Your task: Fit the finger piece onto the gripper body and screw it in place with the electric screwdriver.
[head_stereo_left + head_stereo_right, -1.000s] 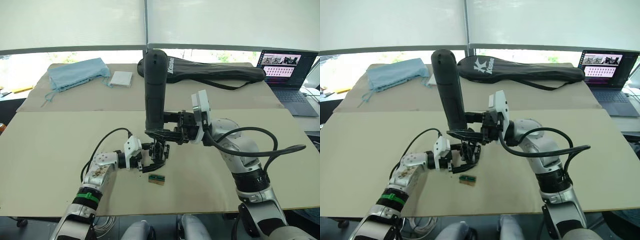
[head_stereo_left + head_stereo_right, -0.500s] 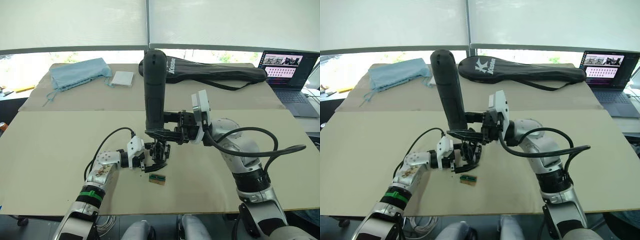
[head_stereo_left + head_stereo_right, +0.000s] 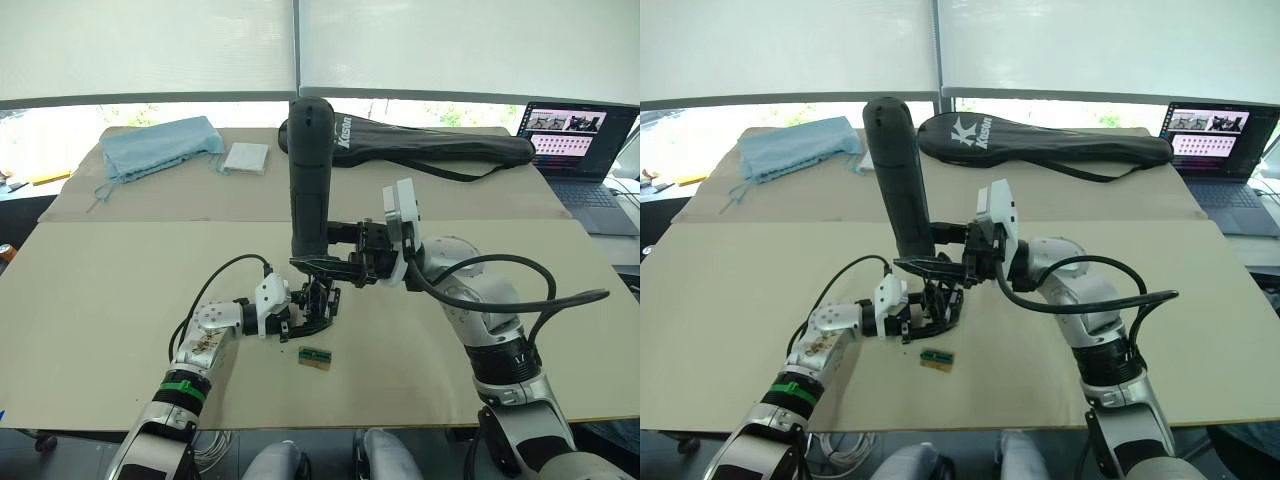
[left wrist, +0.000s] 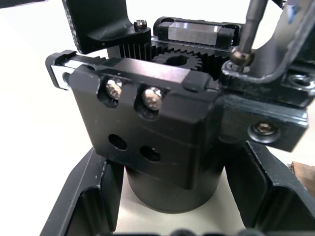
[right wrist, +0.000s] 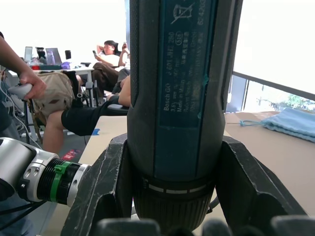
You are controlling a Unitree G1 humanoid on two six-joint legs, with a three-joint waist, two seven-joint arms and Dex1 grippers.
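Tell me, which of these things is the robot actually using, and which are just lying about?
In use: electric screwdriver in the right gripper; gripper body in the left gripper.

Lying about: green-and-tan block, racket bag, blue cloth, white pad, laptop.

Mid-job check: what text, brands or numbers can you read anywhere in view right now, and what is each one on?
"Bosch GO" on the blue label of the electric screwdriver; the smaller print and numbers beside it are too blurred to read.
A large white "K" followed by small white letters on the black bag; the small letters are too small to read.
The laptop screen shows content too small to read.
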